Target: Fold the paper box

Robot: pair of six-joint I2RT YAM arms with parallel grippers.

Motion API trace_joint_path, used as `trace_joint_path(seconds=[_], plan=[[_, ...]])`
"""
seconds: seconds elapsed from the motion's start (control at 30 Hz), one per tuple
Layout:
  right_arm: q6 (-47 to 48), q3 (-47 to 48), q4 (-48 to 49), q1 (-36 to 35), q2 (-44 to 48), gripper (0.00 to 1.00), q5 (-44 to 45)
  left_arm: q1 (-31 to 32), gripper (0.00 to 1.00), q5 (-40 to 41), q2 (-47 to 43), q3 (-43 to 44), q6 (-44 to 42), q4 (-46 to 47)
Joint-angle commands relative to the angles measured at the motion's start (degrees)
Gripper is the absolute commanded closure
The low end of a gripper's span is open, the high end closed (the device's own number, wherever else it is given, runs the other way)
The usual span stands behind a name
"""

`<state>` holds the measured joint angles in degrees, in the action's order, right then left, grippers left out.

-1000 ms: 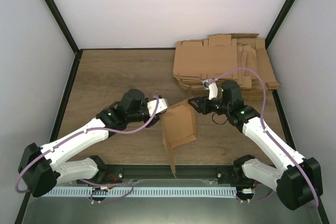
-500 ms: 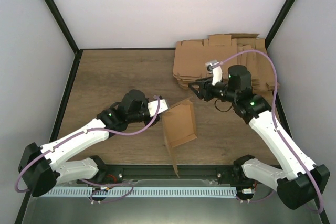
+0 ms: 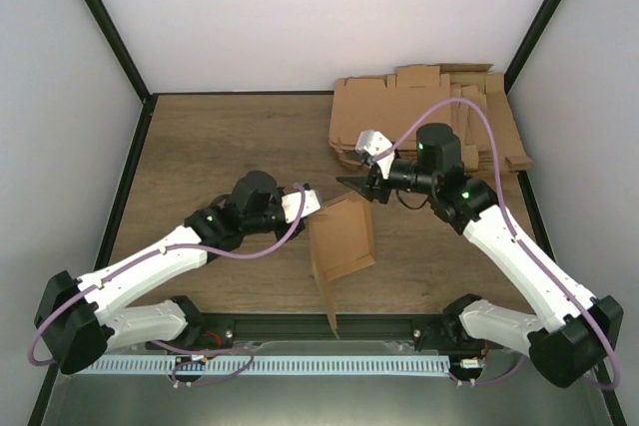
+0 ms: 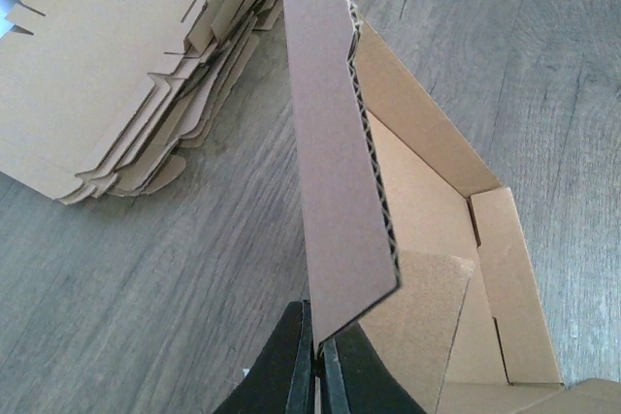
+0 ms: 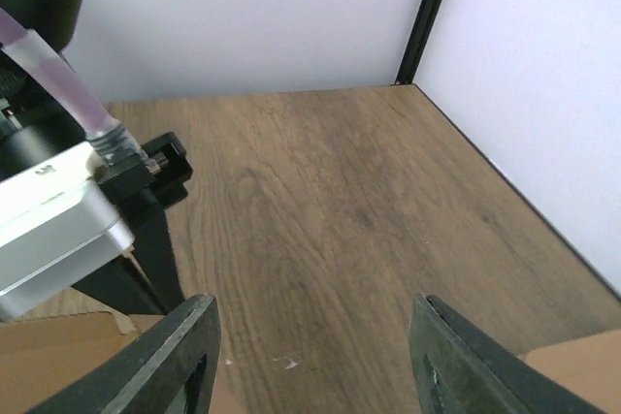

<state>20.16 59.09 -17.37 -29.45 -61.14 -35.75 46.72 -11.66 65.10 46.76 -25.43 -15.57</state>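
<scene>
The paper box (image 3: 341, 238) is a single brown cardboard piece, partly folded, standing with raised walls at the table's middle front. My left gripper (image 3: 316, 208) is shut on the upright left flap; in the left wrist view the black fingers (image 4: 291, 370) pinch the flap's corner (image 4: 335, 191), with the box's inside (image 4: 427, 191) to the right. My right gripper (image 3: 349, 185) hangs open just above the box's far edge, pointing left. In the right wrist view its fingers (image 5: 184, 361) stand wide apart over bare wood with nothing between them.
A pile of flat cardboard blanks (image 3: 424, 117) lies at the back right, also visible in the left wrist view (image 4: 107, 65). Black frame posts and white walls close in the table. The left arm's wrist (image 5: 53, 210) sits near the right gripper.
The right gripper has come off the box's upper right corner, lifted, swung to point left and opened wider. The left gripper and box have stayed put.
</scene>
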Motion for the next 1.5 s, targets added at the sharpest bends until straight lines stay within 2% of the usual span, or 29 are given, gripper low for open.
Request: trace_joint_path(seconds=[0.0, 0.2, 0.33, 0.57, 0.97, 1.3, 1.47], plan=[[15.1, 6.9, -5.5, -0.2, -2.8, 0.42, -1.1, 0.6, 0.96, -0.8, -0.5, -1.9, -1.5, -1.0], [31.3, 10.4, -14.1, -0.4, -3.5, 0.42, 2.5, 0.9, 0.96, -0.6, -0.5, -2.1, -1.5, -0.8], [36.5, 9.8, -15.7, -1.5, -2.7, 0.43, 5.6, 1.1, 0.96, -0.4, -0.4, -2.1, -1.5, -0.8], [37.6, 7.6, -15.5, -6.8, -4.0, 0.47, 14.5, 1.1, 0.96, 0.2, -0.2, -2.0, -1.7, -1.0], [36.2, 5.3, -20.2, -12.7, -4.4, 0.5, 17.9, 1.3, 0.96, 0.8, -0.2, -2.0, -1.8, -1.0], [32.7, 2.4, -19.7, -16.4, -3.1, 0.5, 22.2, 1.5, 0.96, 1.3, -0.2, -1.9, -1.8, -1.2], [31.5, -0.4, -17.3, -18.4, -2.9, 0.6, 27.8, 1.5, 0.96, 1.6, -0.3, -1.9, -1.9, -1.3]])
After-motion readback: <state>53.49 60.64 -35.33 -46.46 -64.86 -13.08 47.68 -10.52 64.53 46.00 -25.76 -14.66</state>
